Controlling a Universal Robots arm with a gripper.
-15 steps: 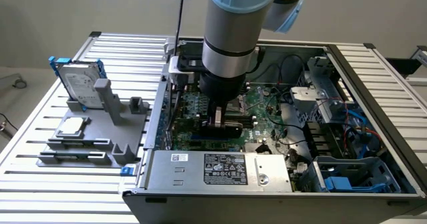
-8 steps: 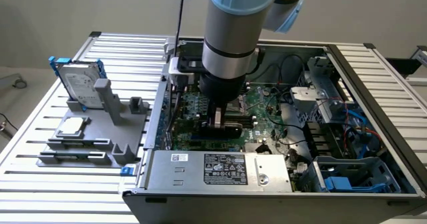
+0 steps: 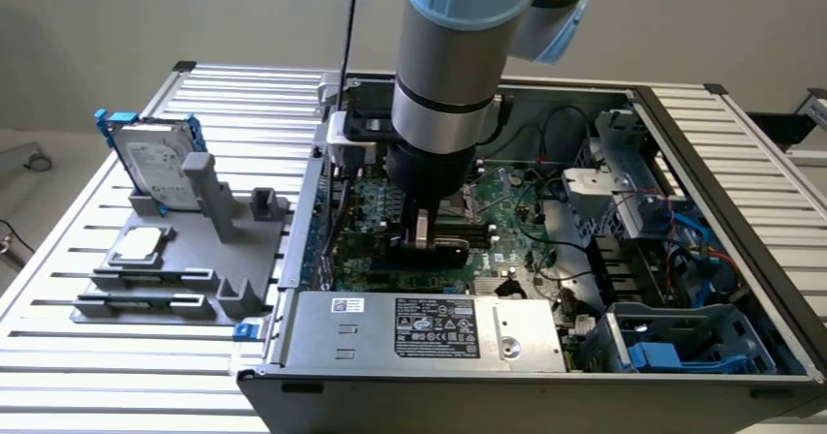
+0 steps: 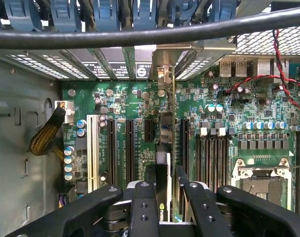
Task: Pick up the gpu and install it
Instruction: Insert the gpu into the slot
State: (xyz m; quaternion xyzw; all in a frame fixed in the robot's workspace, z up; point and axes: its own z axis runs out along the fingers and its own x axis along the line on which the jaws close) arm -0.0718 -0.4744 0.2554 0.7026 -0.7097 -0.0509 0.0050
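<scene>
Black gripper (image 4: pixel 165 170) inside the uncovered computer case (image 3: pixel 723 192), clamped on the gpu (image 4: pixel 162 148).
Grips the card edge-on between both fingers (image 4: pixel 142 202), jaws narrowed to its thickness. Hangs from the arm (image 3: pixel 446 56) over the green motherboard (image 4: pixel 125 113), card in line with the long black expansion slots (image 4: pixel 112 148), bracket end toward the vented rear wall; seated or not, cannot tell. Sits beyond the silver power supply (image 3: pixel 427 327) in the exterior view. Farther out, at the exterior view's left: grey fixture (image 3: pixel 207 197) on the slatted table (image 3: pixel 77 376), carrying a blue-framed hard drive (image 3: pixel 153 168) and a square CPU chip (image 3: pixel 139 245), right beside the case.
</scene>
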